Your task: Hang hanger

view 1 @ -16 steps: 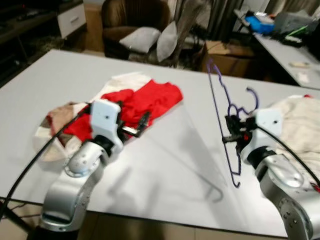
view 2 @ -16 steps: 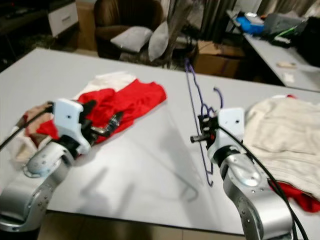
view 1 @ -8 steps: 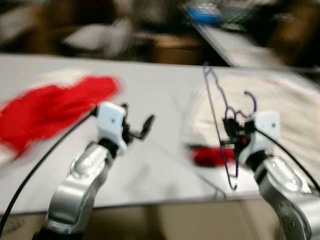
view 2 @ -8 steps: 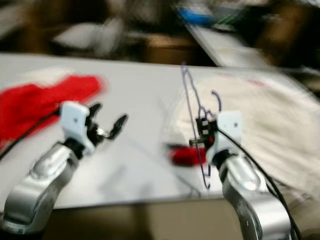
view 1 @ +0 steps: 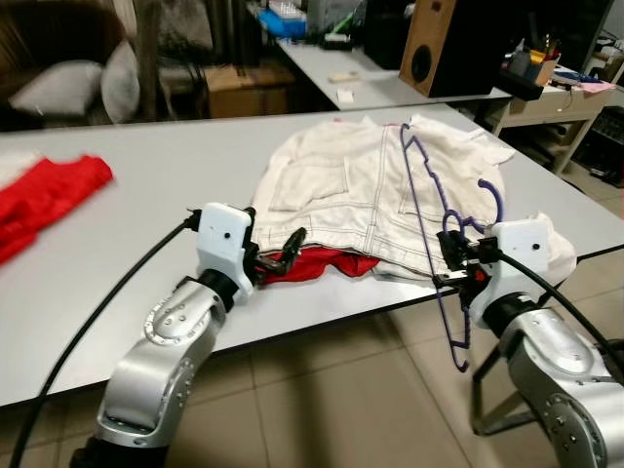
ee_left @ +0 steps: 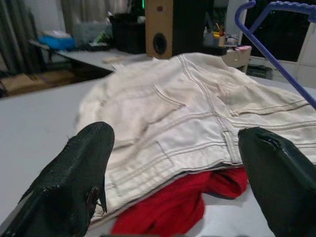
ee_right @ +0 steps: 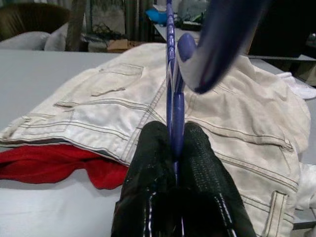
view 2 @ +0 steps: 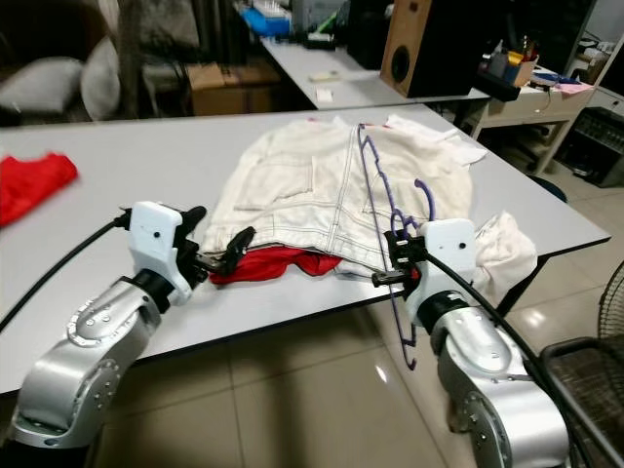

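Observation:
A thin purple hanger (view 1: 421,200) stands upright in the air at the table's front right edge, its hook (view 1: 492,200) curling toward my right arm. My right gripper (view 1: 454,265) is shut on the hanger's wire, and the right wrist view shows the black fingers (ee_right: 153,163) pinched on the purple wire (ee_right: 170,74). My left gripper (view 1: 277,255) is held open above the table (view 1: 146,195), close to a red garment (view 1: 322,264) that peeks out from under a white denim garment (view 1: 341,185). In the left wrist view the wide-apart fingers (ee_left: 74,182) frame this pile.
Another red cloth (view 1: 44,193) lies at the table's far left. Behind stand a second table (view 1: 361,86), a wooden speaker (view 1: 456,44), a cardboard box (view 1: 234,86) and cushions (view 1: 58,88). A dark wire basket (view 2: 585,385) sits on the tiled floor at the right.
The whole view has swung to the right: the red cloth now lies far left and the white garment is in the middle. Both grippers keep their pose, the right still holding the hanger.

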Tool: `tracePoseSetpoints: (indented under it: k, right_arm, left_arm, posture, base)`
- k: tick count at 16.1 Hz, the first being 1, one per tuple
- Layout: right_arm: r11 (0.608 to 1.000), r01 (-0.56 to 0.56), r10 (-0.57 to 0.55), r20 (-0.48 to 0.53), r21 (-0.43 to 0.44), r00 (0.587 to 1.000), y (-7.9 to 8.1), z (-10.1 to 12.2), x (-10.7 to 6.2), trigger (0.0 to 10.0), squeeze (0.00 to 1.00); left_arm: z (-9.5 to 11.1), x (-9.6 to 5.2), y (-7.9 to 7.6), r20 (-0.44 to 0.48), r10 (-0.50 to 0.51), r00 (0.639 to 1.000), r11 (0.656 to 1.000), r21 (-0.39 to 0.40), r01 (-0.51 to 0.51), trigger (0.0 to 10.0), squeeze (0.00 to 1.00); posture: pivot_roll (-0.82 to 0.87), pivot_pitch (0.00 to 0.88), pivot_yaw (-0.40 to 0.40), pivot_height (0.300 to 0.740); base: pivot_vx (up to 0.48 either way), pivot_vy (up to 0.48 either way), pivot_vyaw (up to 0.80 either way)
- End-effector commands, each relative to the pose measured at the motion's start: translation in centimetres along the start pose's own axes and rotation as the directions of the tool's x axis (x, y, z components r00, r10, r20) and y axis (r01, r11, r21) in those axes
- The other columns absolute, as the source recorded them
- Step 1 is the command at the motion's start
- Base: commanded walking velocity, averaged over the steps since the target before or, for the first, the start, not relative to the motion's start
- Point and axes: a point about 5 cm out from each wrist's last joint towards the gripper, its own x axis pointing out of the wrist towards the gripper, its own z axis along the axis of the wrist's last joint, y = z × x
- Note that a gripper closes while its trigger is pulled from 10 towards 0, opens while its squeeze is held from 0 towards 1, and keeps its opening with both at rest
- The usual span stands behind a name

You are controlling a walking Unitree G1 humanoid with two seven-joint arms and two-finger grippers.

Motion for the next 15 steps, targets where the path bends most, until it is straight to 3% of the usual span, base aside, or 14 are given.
tracePoseSetpoints:
  k: [1, 4, 6, 9, 15]
  right_arm:
    - [1.0, -0.027, 0.027, -0.005, -0.005, 1.0, 0.3, 0.0, 0.2, 10.0, 0.0]
    - [0.999, -0.015, 0.013, -0.034, -0.042, 0.999, -0.7, -0.6, 0.0, 10.0, 0.0]
    - [1.0, 0.012, -0.013, -0.028, -0.016, 1.0, -1.1, -0.7, -0.1, 10.0, 0.0]
    - [1.0, -0.003, 0.002, -0.014, -0.016, 1.0, -1.1, -0.8, -0.3, 10.0, 0.0]
    - [0.999, -0.033, 0.033, -0.006, -0.039, 0.999, -1.4, -0.7, -0.6, 10.0, 0.0]
  left_arm:
    - [-0.2, -0.1, 0.5, -0.019, 0.008, 1.0, 1.0, 0.016, -0.008, 10.0, 0.0]
    - [-0.9, 0.1, 0.2, -0.051, -0.018, 0.999, 1.0, 0.025, 0.019, 10.0, 0.0]
    - [-1.1, 0.1, -0.1, -0.031, -0.036, 0.999, 0.999, 0.007, 0.036, 10.0, 0.0]
    - [-1.8, 0.0, 0.0, 0.002, -0.005, 1.0, 0.999, -0.033, 0.005, 10.0, 0.0]
    - [-2.4, 0.1, -0.4, -0.012, -0.029, 0.999, 1.0, -0.008, 0.029, 10.0, 0.0]
  posture:
    - [-0.02, 0.0, -0.066, 0.74]
    - [-0.02, 0.0, -0.062, 0.74]
    - [-0.02, 0.0, -0.064, 0.74]
    - [-0.02, 0.0, -0.073, 0.74]
    - [-0.03, 0.0, -0.077, 0.74]
  base:
    - [0.0, 0.0, 0.0]
    - [0.0, 0.0, 0.0]
    - [0.0, 0.0, 0.0]
    - [0.0, 0.0, -0.79]
    - [0.237, 0.0, -0.66]
